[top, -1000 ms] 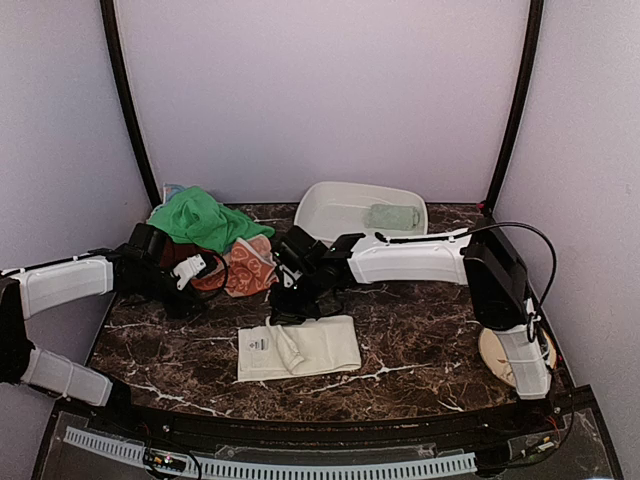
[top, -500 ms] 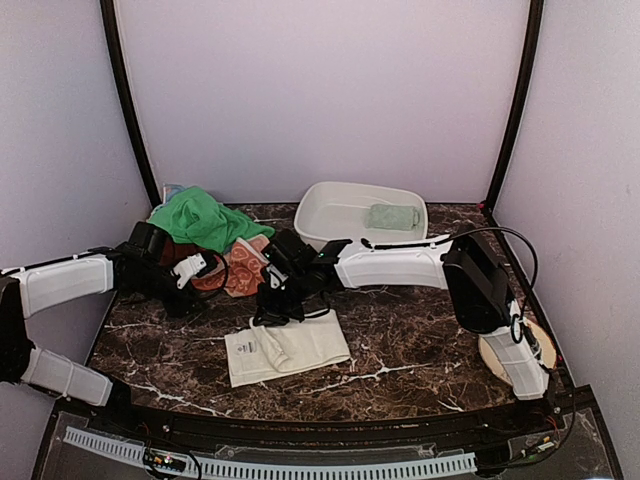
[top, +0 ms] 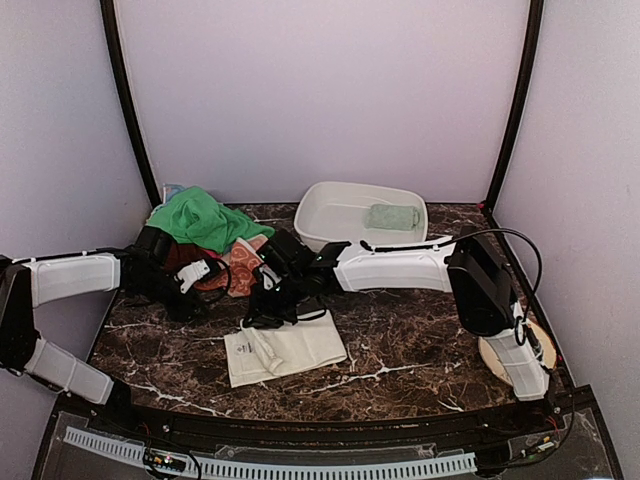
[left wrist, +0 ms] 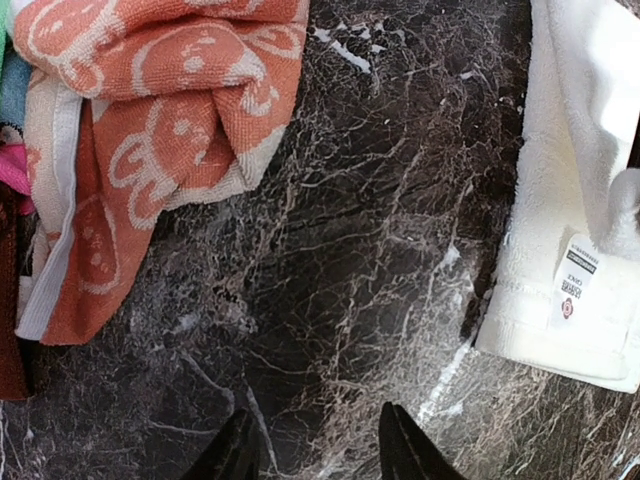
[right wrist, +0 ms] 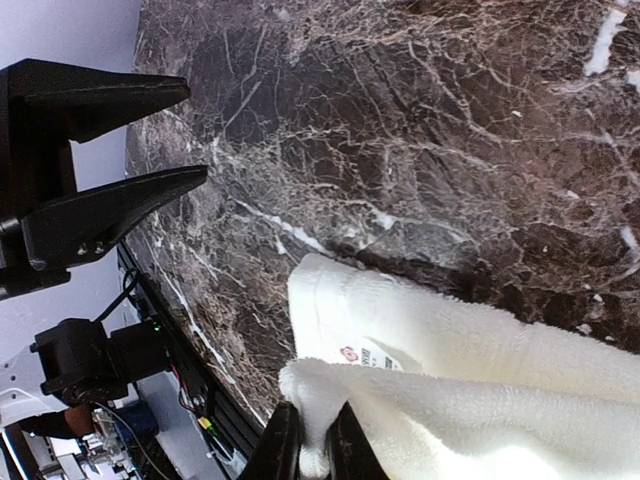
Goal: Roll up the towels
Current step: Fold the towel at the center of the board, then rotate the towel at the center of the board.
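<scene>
My right claw [right wrist: 316, 445] pinches a fold of the cream towel [top: 295, 348], which lies mostly flat on the counter [top: 420, 335], unrolled. My left claw [left wrist: 315, 450] hangs spread and empty nearby. One sage towel [top: 391, 216] looks rolled in the basin [top: 325, 205], but the green towel [top: 195, 218] and orange towel [top: 245, 270] lie heaped at the back left, so I judge most is left to do.

right gripper [top: 266, 317] at far edge of cream-white towel [top: 290, 350] on marble table [top: 420, 330], sage-green towel [top: 392, 216] inside white basin [top: 312, 207]
</scene>
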You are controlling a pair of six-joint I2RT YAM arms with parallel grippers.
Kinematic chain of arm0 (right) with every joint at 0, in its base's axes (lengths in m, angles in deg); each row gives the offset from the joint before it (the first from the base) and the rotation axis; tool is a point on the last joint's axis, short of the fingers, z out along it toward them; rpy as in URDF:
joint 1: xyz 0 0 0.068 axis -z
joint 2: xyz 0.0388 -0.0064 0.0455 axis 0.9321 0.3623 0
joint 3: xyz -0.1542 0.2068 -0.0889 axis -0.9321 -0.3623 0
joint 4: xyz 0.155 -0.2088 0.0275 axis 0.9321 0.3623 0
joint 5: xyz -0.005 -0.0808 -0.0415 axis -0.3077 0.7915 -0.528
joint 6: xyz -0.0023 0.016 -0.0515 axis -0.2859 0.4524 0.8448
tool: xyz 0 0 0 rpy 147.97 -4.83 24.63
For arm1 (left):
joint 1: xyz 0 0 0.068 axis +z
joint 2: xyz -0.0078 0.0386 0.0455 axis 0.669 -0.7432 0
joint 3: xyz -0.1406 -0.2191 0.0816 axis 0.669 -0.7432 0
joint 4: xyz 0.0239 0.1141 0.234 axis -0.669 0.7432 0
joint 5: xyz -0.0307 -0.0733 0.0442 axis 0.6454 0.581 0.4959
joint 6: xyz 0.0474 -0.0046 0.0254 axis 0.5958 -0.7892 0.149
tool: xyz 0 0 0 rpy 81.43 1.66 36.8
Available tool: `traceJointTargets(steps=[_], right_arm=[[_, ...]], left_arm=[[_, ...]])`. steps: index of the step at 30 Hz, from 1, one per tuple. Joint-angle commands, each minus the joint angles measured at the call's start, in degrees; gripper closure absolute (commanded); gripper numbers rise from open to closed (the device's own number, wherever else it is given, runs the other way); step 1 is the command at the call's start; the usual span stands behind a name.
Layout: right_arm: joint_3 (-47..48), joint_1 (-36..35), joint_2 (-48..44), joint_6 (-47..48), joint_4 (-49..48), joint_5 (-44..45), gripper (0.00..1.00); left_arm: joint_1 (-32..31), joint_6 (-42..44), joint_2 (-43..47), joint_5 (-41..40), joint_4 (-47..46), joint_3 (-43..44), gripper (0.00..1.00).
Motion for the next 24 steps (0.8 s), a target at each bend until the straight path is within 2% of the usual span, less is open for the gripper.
traceJointTargets(steps=[1, 4, 7, 10, 18, 20, 24], right_arm=[[-1.2, -0.5, -0.7, -2.6, -5.8, -1.5, 0.87], [-1.0, -0.5, -0.5, -3.3, -6.9, -1.7, 0.87], [-0.6, -0.5, 0.2, -3.4, -6.9, -2.5, 0.77], [-2.1, -0.4, -0.3, -3.3, -7.3, -2.4, 0.76], [-16.3, 4.1, -11.4, -2.5, -11.7, -0.6, 0.76], [-20.4, 5.1, -14.1, -2.4, -12.5, -0.1, 0.76], [-26.2, 6.1, -17.5, -0.6, -11.0, 2.6, 0.81]], left_arm=[[0.1, -0.3, 0.0, 0.6, -0.4, -0.9, 0.56], [0.0, -0.9, -0.8, 0.5, -0.7, -1.1, 0.56], [-0.1, -1.2, -1.3, 0.4, -1.0, -1.0, 0.55], [-0.1, -1.2, -1.2, 0.5, -0.7, -0.6, 0.56], [-1.0, -3.2, 1.0, 3.6, 1.6, 2.8, 0.55], [-3.1, -6.2, 0.7, 5.1, 2.5, 5.8, 0.54], [-12.2, -10.6, -1.2, 3.4, 0.6, 9.6, 0.53]])
